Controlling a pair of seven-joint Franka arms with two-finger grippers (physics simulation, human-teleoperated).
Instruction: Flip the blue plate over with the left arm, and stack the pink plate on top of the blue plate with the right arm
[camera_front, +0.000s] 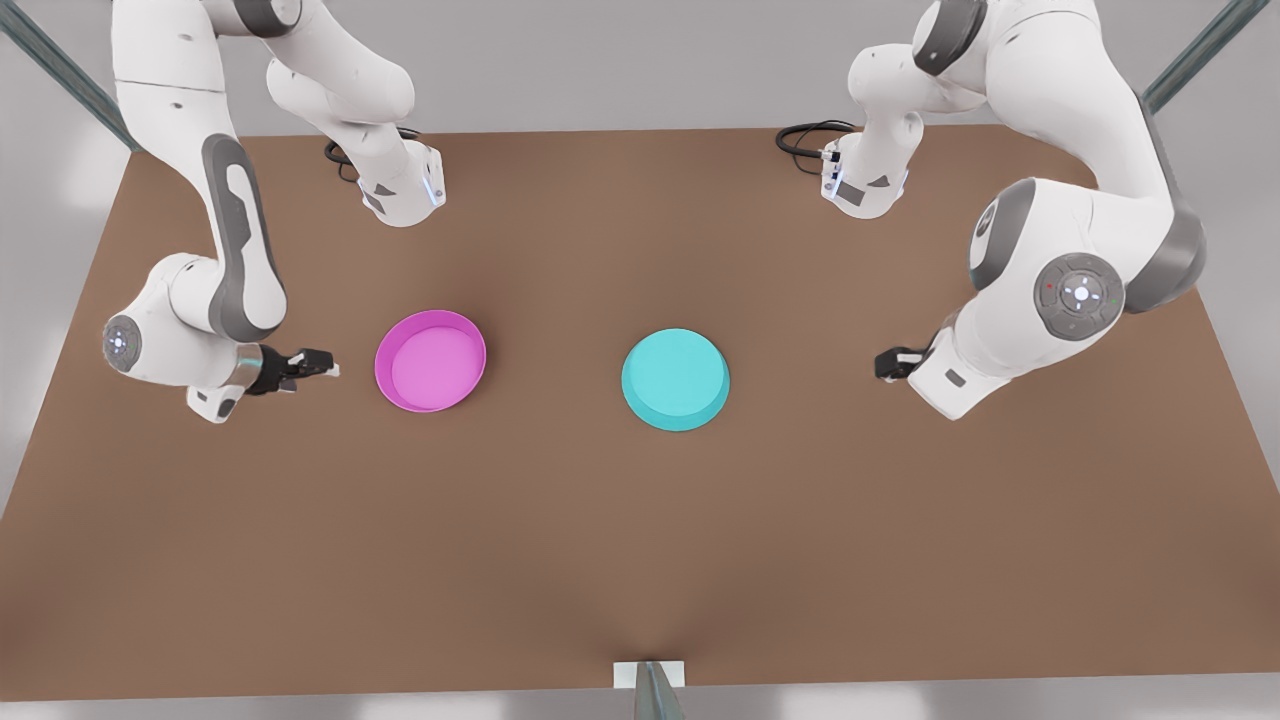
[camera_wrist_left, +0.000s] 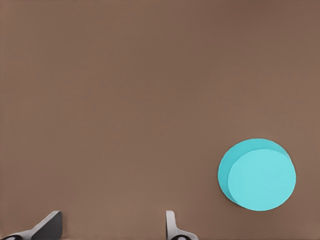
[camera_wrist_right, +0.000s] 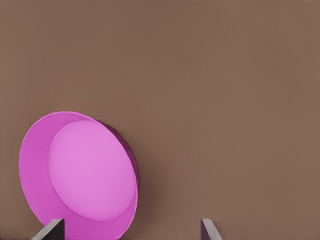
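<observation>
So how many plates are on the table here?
2. The pink plate lies toward the front view's left, open side up; the blue plate lies apart on its right, bottom up. Nothing looks hidden.

Brown matte desk (camera_front: 640, 540) spanned scene, surface plain and evenly lit, with faint darker shading near centre. Pale grey wall (camera_front: 620, 60) lay beyond far edge. Grey-green metal struts (camera_front: 1200, 50) crossed both upper corners diagonally. Small white bracket (camera_front: 648, 674) with a similar strut sat at near edge, centre. Light grey floor (camera_front: 1250, 280) bordered desk sides.
</observation>
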